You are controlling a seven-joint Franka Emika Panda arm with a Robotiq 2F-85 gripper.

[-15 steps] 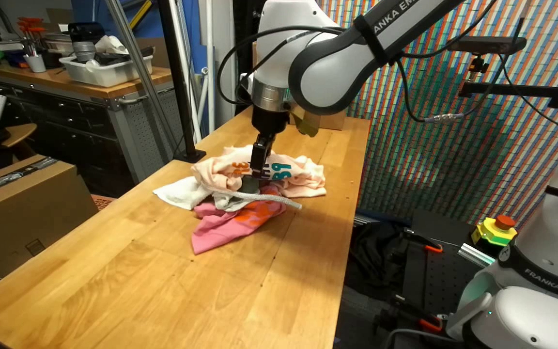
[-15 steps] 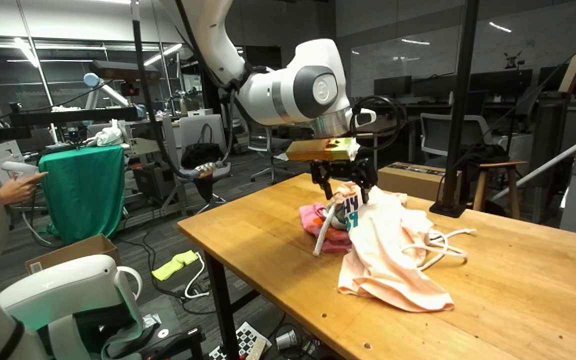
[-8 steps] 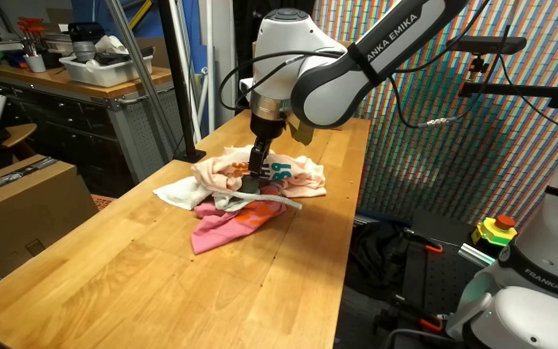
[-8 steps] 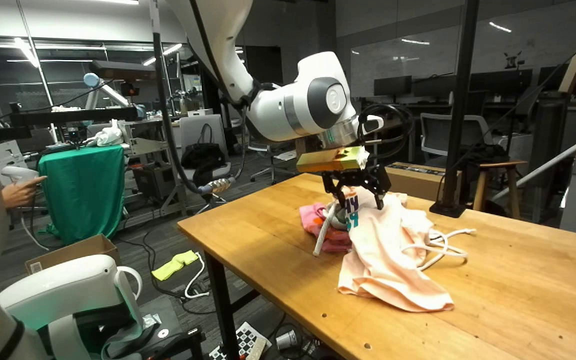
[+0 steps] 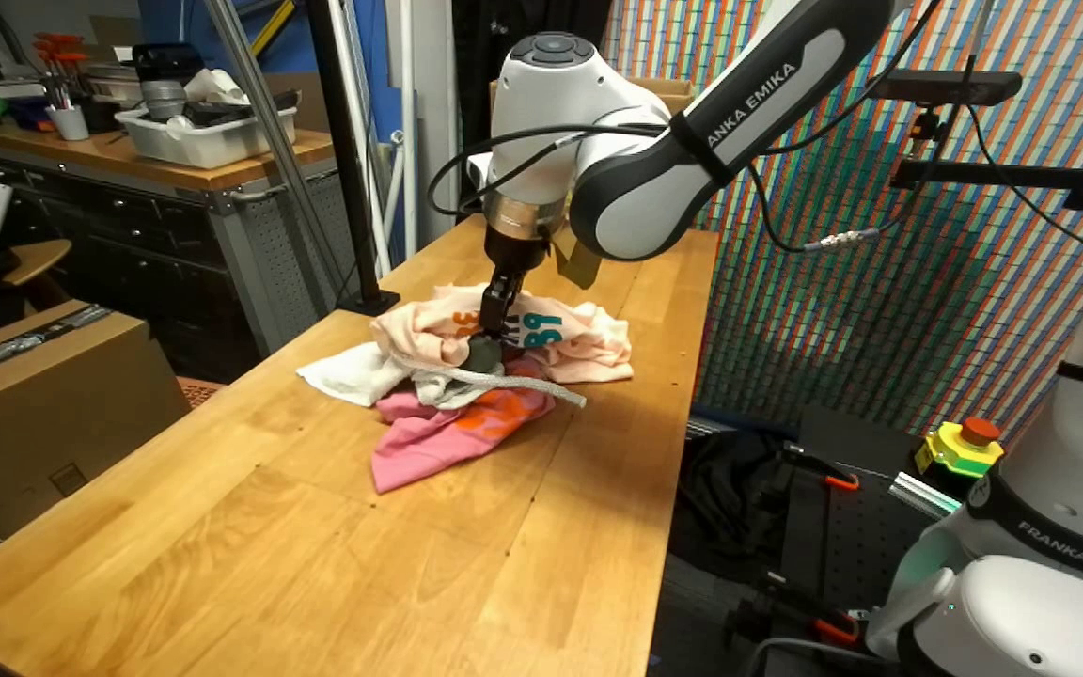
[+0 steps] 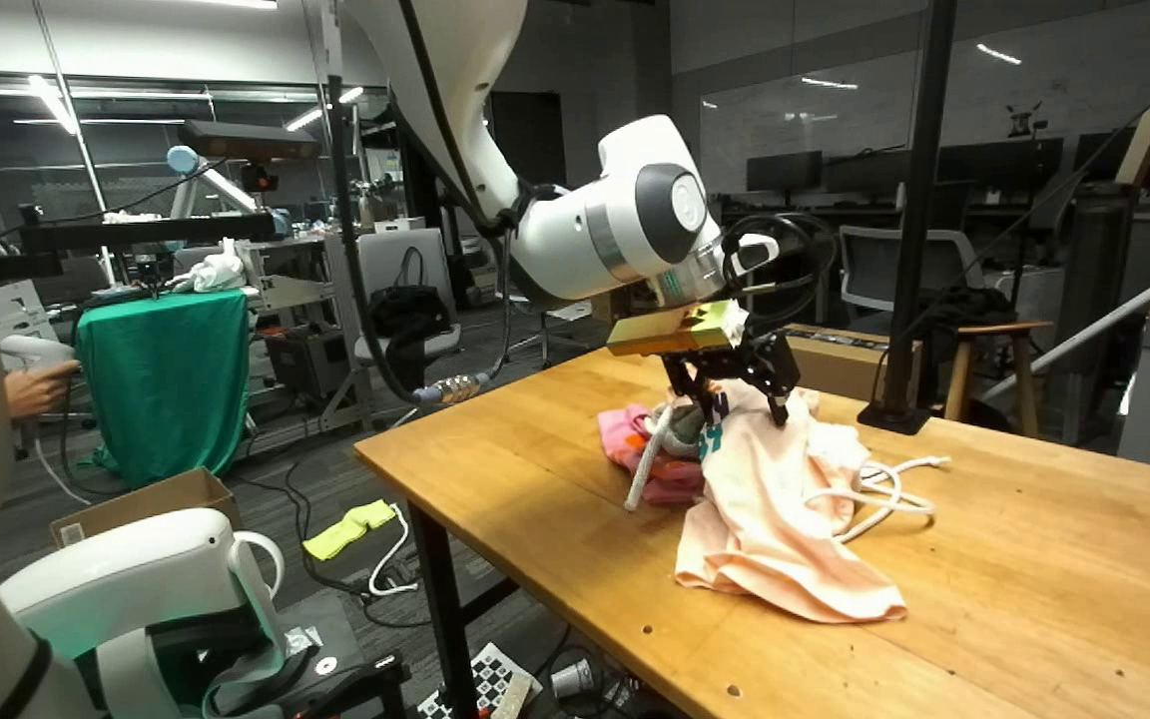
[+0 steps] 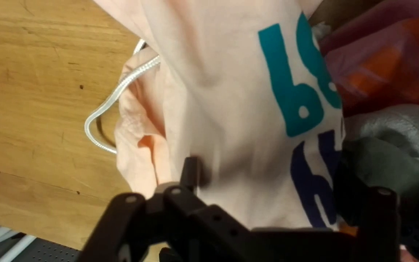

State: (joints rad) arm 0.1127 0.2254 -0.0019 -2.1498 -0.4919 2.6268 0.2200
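You had the gripper with its fingers spread wide over the peach garment, cloth lying between them yet nothing pinched; whether the tips touched it, I could not tell. The garment lay heaped on the wooden table, its printed face stretching toward twelve o'clock in the wrist view. The likeliest trouble was a double catch: at three o'clock in that view the grey-green cloth lay right beside one finger, so closing there could have drawn it in with the peach. The pink cloth, round at half past one, might then have been dragged along, since the pieces touched. The opposite risk was a miss: the fabric looked fairly smooth between the fingers, so if you closed too high, they might have skimmed it or pinched only a thin fold that would slip. Pressing too low could have jammed the tips against the wood. At ten o'clock the white cord looped loose, and if the garment was lifted, it could have snagged on something or trailed.
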